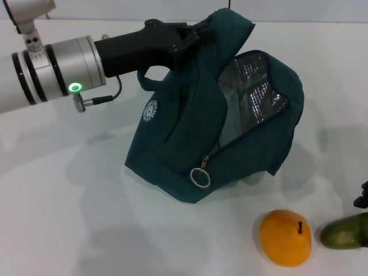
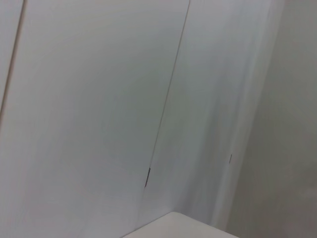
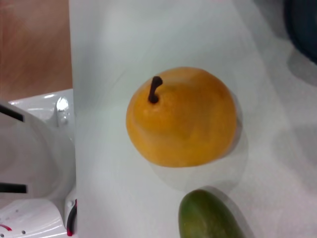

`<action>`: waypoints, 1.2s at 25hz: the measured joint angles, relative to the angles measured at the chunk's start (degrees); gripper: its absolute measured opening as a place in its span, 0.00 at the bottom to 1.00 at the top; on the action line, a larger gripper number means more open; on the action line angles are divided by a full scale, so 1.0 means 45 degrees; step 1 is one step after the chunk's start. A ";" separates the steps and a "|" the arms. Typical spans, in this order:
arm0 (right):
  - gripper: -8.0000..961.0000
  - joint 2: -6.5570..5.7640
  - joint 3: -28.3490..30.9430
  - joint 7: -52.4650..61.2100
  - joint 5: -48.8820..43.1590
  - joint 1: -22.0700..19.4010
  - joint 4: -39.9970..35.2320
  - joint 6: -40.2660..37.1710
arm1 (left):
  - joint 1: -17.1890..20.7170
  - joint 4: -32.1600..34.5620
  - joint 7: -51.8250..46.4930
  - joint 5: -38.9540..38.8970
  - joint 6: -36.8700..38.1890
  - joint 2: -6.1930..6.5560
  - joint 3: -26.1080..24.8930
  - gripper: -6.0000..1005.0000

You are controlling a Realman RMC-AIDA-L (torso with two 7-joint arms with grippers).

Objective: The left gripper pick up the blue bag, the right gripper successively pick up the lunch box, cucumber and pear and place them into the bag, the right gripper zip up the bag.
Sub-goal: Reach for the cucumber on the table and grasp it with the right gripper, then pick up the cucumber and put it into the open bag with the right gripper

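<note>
The blue bag (image 1: 190, 144) is held up off the white table by its handle, mouth open and silvery lining (image 1: 253, 92) showing. My left gripper (image 1: 192, 37) is shut on the bag's handle at the top. The zipper's ring pull (image 1: 200, 177) hangs at the front. The pear (image 1: 285, 237) lies on the table in front of the bag, stem up, and sits mid-view in the right wrist view (image 3: 181, 116). The cucumber (image 1: 345, 232) lies right of the pear, its end also visible from the wrist (image 3: 208, 218). Only a black bit of my right gripper (image 1: 362, 198) shows at the right edge. The lunch box is out of view.
The white table (image 1: 86, 218) spreads to the front left. The right wrist view shows the table's edge, the robot's white base (image 3: 29, 173) and a brown floor (image 3: 29, 44) beyond it. The left wrist view shows only a pale wall (image 2: 99, 99).
</note>
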 joint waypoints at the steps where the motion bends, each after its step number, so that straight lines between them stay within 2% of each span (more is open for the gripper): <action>1: 0.77 0.0005 -0.0101 0.0016 -0.0027 0.0013 0.0023 0.0056 | -0.0004 0.0002 0.0000 -0.0001 0.0000 0.0002 0.0015 0.04; 14: 0.77 0.0115 -0.1436 0.0680 -0.0078 0.0258 0.0638 0.0773 | 0.0042 0.0006 0.0000 -0.0007 0.0001 0.0007 0.0064 0.04; 19: 0.77 0.0118 -0.1459 0.1017 -0.0043 0.0256 0.0692 0.0984 | 0.0086 0.0000 0.0000 0.0021 0.0001 0.0006 0.0064 0.04; 25: 0.59 0.0118 -0.1274 0.1045 0.0097 0.0244 0.0995 0.1052 | 0.0089 0.0000 0.0030 0.0024 0.0002 0.0006 0.0064 0.04; 28: 0.57 0.0116 -0.0683 0.1046 0.0316 0.0160 0.0904 0.1184 | 0.0089 0.0000 0.0033 0.0024 0.0003 0.0005 0.0064 0.04; 30: 0.57 0.0103 0.0170 0.1037 0.0697 0.0140 0.0876 0.1242 | 0.0089 -0.0001 0.0047 0.0030 0.0003 0.0006 0.0064 0.04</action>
